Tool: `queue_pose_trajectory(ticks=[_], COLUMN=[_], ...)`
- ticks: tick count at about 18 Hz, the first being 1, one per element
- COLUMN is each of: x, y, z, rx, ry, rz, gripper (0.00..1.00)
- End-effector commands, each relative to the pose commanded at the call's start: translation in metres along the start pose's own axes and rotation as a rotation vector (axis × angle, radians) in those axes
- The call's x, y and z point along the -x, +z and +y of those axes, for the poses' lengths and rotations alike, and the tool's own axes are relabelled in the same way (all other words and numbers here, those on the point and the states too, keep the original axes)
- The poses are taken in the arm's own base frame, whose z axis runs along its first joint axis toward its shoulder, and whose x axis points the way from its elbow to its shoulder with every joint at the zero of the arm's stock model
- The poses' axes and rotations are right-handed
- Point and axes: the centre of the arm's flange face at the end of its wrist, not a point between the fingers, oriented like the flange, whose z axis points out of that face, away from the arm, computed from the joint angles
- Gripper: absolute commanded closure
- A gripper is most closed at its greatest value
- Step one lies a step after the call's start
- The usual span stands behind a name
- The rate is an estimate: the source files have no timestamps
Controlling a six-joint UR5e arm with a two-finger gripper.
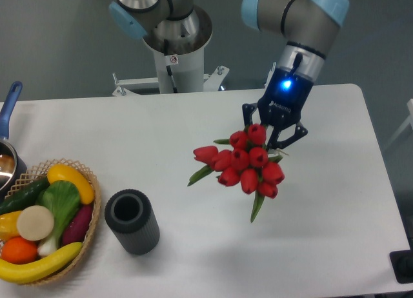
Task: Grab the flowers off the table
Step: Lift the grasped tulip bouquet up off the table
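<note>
The flowers [245,164], a bunch of red tulips with green leaves, hang in the air above the right half of the white table [193,124]. My gripper [274,138] is shut on their stems just above and behind the blooms, pointing more forward than down from the arm. The stems themselves are mostly hidden behind the red heads and the fingers. A faint shadow lies on the tabletop below the bunch.
A dark ribbed cylindrical vase [131,221] stands front left of centre. A wicker basket [90,214] of fruit and vegetables sits at the left edge, with a blue-handled pot [8,149] behind it. The robot base [173,46] stands at the back.
</note>
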Motion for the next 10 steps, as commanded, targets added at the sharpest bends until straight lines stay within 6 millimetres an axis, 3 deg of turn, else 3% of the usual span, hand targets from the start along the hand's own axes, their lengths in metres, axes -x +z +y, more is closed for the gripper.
queue_pose_trajectory(ticks=[5,10], x=[0.009,0.009], y=[-0.017,-0.018], z=[0.001,0.002], rx=[-0.112,-0.117], ry=[-0.022,-0.026], rz=[0.011,0.012], gripper=[0.8,0.8])
